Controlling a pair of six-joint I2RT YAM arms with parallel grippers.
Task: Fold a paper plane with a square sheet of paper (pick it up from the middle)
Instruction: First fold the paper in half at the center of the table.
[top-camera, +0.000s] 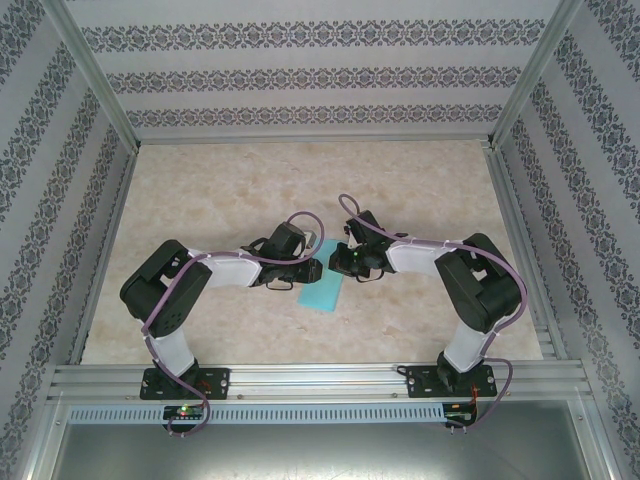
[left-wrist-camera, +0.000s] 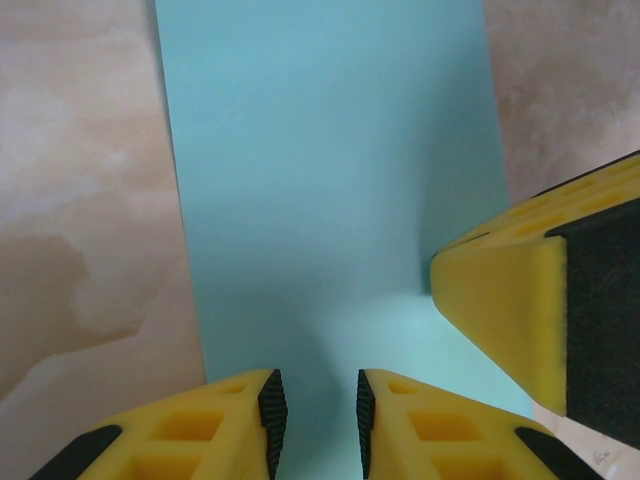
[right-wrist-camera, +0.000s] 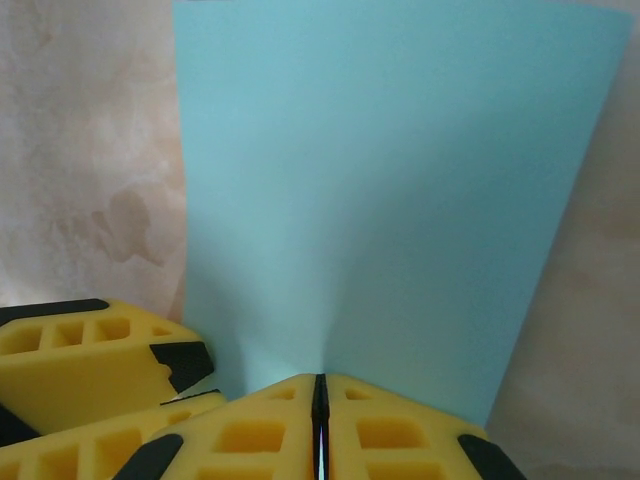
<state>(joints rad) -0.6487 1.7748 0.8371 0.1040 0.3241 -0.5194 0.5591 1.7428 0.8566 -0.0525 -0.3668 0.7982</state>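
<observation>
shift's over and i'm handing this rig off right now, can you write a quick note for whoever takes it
Left hand: open, fingers a small gap apart, poised over one edge of the sheet of paper.
Right hand: shut, pinching an edge of the sheet; a soft ridge runs up the paper from the pinch.
Paper: in the middle of the table, with both hands meeting over it. Cannot tell whether it is lifted.
Done: the right hand has its grip.
Left: the sheet is already folded in half, so the rest of the folding remains.
</observation>
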